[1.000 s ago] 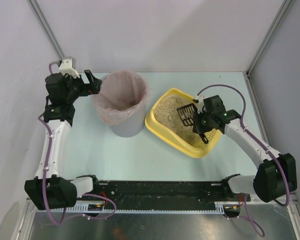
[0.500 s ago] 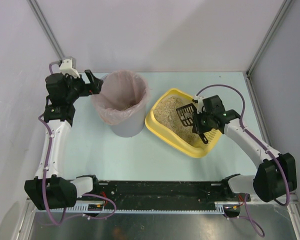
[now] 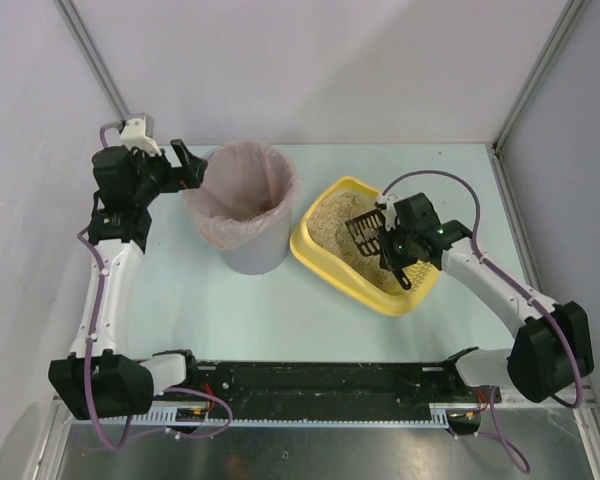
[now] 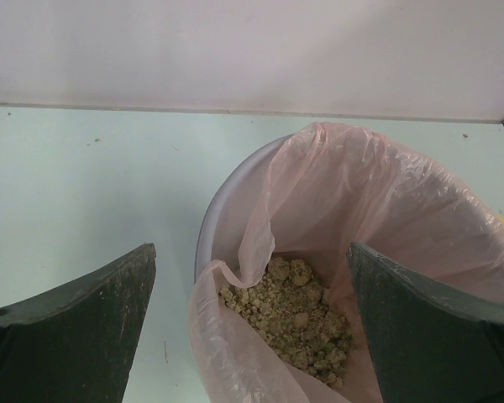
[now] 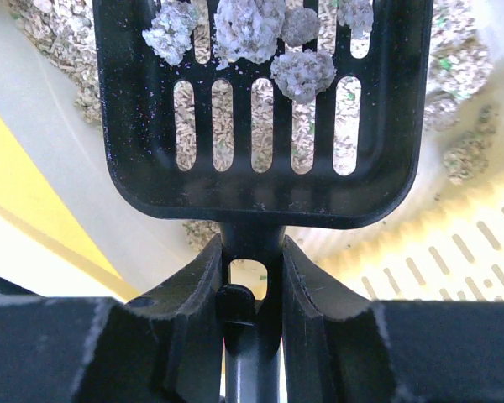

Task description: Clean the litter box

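The yellow litter box (image 3: 315,252) with beige litter lies right of centre in the top view; its yellow wall (image 5: 17,168) and slotted rim (image 5: 479,260) show in the right wrist view. My right gripper (image 3: 384,240) (image 5: 252,252) is shut on the handle of a black slotted scoop (image 3: 367,232) (image 5: 260,109), held over the litter with several grey clumps (image 5: 248,29) on its blade. My left gripper (image 3: 187,166) (image 4: 252,277) stands open at the left rim of the bin, one finger (image 4: 76,327) outside it and the other finger (image 4: 437,336) over the liner.
A tall grey round bin (image 3: 245,205) with a pink bag liner (image 4: 378,193) stands left of the litter box; clumped litter (image 4: 294,315) lies at its bottom. Table walls rise at the back and both sides. The arm bases sit along the near edge.
The right gripper with the scoop has shifted slightly left and toward the near side over the litter box. The left arm has not moved.
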You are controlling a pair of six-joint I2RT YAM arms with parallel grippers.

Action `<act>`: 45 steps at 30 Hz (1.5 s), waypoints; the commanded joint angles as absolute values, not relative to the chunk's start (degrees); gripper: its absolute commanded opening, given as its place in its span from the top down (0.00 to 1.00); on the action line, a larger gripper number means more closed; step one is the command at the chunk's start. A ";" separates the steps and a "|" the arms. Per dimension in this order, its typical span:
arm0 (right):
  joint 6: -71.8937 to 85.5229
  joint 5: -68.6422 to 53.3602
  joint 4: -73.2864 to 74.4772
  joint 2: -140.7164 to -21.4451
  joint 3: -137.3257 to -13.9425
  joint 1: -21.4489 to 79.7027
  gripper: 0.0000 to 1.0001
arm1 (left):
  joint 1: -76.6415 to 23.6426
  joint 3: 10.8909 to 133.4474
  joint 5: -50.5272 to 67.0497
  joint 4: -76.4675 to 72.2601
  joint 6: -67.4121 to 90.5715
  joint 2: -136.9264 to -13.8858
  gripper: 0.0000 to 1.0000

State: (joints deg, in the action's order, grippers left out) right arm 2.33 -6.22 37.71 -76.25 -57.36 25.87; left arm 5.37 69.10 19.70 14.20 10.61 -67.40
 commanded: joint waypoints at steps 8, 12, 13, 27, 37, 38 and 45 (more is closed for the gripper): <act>4.57 -0.71 41.91 -69.61 -64.24 28.21 1.00 | 4.31 66.45 18.89 12.13 10.63 -65.48 0.00; 5.80 1.67 46.05 -70.13 -69.51 29.26 1.00 | 4.39 64.95 19.95 12.39 10.28 -64.78 0.00; 6.32 2.02 47.36 -70.22 -71.87 29.53 1.00 | 4.31 64.60 20.04 12.65 10.20 -64.69 0.00; 8.18 9.66 59.93 -84.80 -104.29 40.07 1.00 | 4.22 64.25 21.88 14.33 10.19 -67.67 0.05; 4.84 11.69 64.51 -97.64 -123.10 43.33 1.00 | 3.60 65.04 23.90 15.29 10.28 -69.70 0.42; 4.57 11.52 64.69 -99.30 -124.44 43.77 1.00 | 3.52 65.13 24.34 15.47 10.28 -69.87 0.46; 0.09 10.63 68.90 -110.36 -140.17 45.70 1.00 | 2.90 65.57 24.17 16.08 10.37 -70.31 0.70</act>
State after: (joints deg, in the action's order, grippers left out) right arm 3.68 10.28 66.41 -104.60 -130.65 44.29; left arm 4.43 64.10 20.51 15.33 10.09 -70.19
